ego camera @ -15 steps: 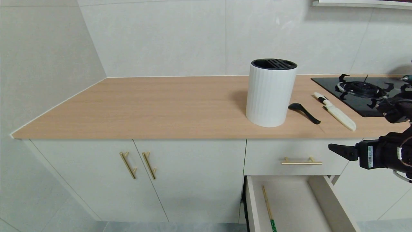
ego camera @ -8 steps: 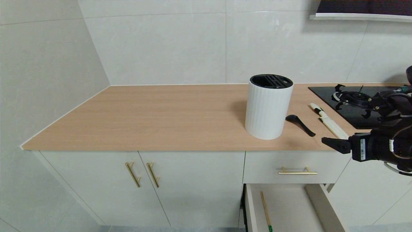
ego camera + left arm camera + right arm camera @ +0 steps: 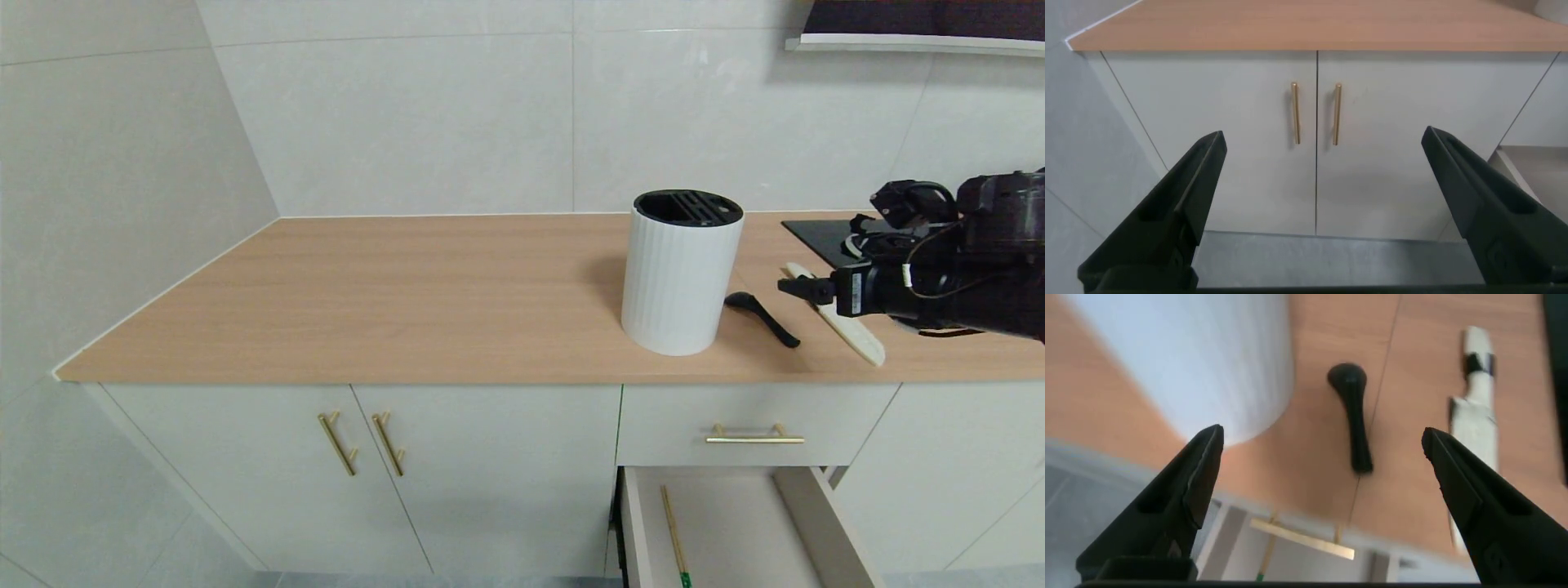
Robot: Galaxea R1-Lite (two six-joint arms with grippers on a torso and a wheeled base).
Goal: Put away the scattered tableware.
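Note:
A white ribbed holder [image 3: 682, 282] with a black slotted top stands on the wooden counter [image 3: 408, 294]. Beside it lie a black spoon [image 3: 763, 317] and a white knife [image 3: 853, 336]. My right gripper [image 3: 788, 287] hovers open just above the counter, over the knife's handle end and close to the spoon. The right wrist view looks down between its fingers [image 3: 1167, 506] at the holder [image 3: 1200, 359], the spoon [image 3: 1352, 416] and the knife [image 3: 1476, 408]. A chopstick [image 3: 674, 531] lies in the open drawer [image 3: 816, 523]. My left gripper [image 3: 1323, 212] stands open, low, facing the cabinet doors.
A black gas hob [image 3: 820, 235] sits at the counter's right end behind my right arm. Under the counter is a shut drawer with a gold handle [image 3: 755, 437], above the pulled-out one. Two cabinet doors with gold handles [image 3: 1315, 113] stand to the left.
The head camera shifted early on. My right arm has moved level from the counter's front edge to above the counter, coming over the knife.

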